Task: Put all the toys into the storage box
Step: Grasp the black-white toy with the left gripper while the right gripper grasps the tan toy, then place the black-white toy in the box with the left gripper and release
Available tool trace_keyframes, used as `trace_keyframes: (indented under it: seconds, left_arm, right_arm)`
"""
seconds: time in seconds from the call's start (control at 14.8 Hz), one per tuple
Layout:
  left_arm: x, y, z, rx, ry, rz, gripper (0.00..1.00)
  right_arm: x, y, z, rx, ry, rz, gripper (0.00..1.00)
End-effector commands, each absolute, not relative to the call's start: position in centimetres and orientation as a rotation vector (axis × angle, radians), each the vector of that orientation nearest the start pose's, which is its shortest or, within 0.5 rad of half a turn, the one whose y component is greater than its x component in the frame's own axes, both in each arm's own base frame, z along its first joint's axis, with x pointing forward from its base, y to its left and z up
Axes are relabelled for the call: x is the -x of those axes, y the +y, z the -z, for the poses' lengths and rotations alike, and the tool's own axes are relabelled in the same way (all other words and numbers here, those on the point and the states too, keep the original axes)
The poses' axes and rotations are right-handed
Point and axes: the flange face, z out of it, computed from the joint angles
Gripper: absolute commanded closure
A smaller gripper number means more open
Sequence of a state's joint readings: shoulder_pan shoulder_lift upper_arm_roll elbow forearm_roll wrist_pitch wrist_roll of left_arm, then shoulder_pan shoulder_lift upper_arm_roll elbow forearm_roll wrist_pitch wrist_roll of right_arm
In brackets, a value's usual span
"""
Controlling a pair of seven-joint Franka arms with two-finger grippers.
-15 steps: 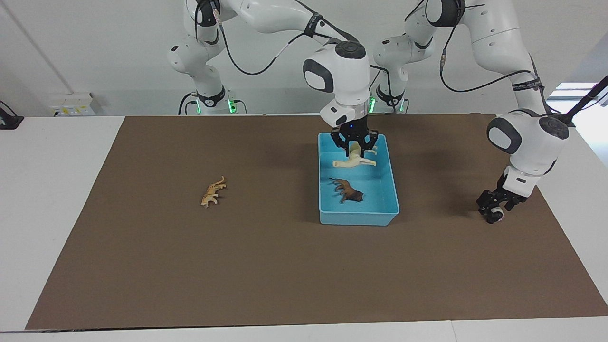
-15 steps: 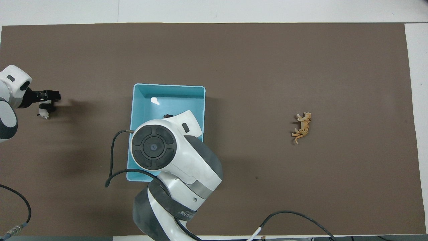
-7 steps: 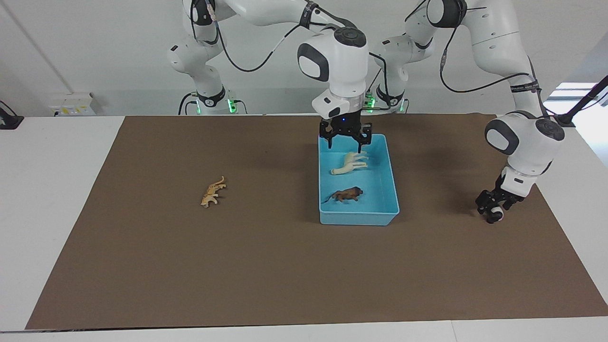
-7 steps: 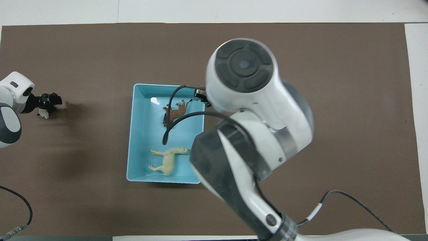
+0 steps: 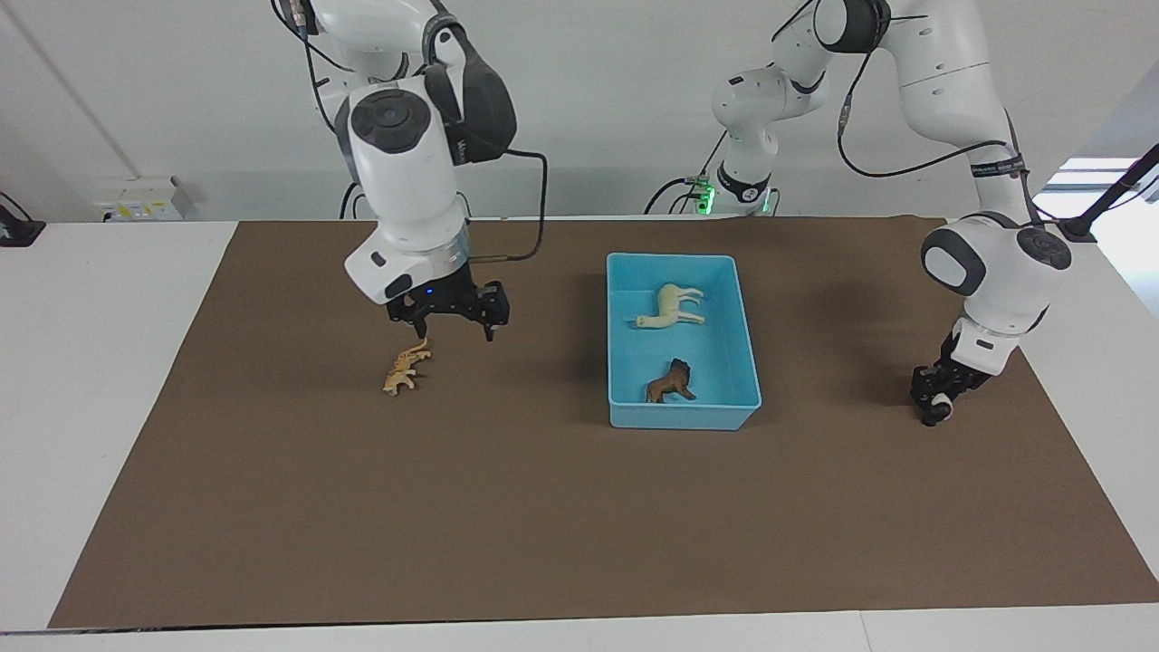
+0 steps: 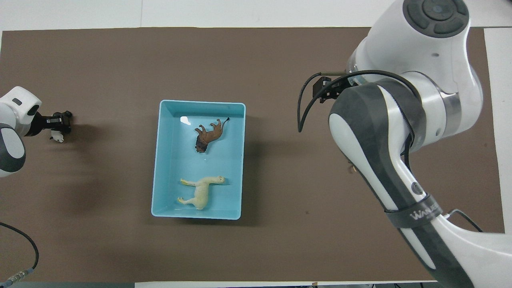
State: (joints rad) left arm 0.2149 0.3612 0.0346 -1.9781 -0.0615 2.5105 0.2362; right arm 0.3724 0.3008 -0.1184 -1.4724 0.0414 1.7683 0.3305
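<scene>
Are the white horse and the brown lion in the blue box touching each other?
Apart. The overhead view shows bare blue floor of the storage box between the horse and the lion; the facing view shows the same gap.

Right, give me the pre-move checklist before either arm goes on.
1. Horse and lion inside storage box: ok.
2. Big cat in box: not ok, it lies on the mat.
3. Right gripper open, raised beside the big cat: ok.
4. Left gripper closed on panda: ok.
5. Panda lifted off the mat: cannot tell.
6. Free floor in the box for two more toys: ok.
</scene>
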Motion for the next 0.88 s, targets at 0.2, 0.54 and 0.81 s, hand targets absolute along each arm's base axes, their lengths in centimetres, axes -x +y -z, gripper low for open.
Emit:
trace_keyframes:
  seconds: [0.2, 0.54, 0.81]
  left_arm:
    - [-63.2, 8.8, -38.8, 3.161, -0.300, 0.119, 0.76]
    - [-59.5, -7.2, -47.2, 3.194, -0.612, -0.022, 0.75]
    - [-55.2, -17.9, -49.4, 3.191, -0.686, -0.089, 0.61]
  right_arm:
    - [-58.7, 8.5, -42.8, 3.118, 0.106, -0.035, 0.00]
    - [-56.1, 7.8, -36.6, 3.088, 0.259, -0.131, 0.00]
    - [-55.3, 7.4, -34.3, 3.084, 0.291, -0.070, 0.00]
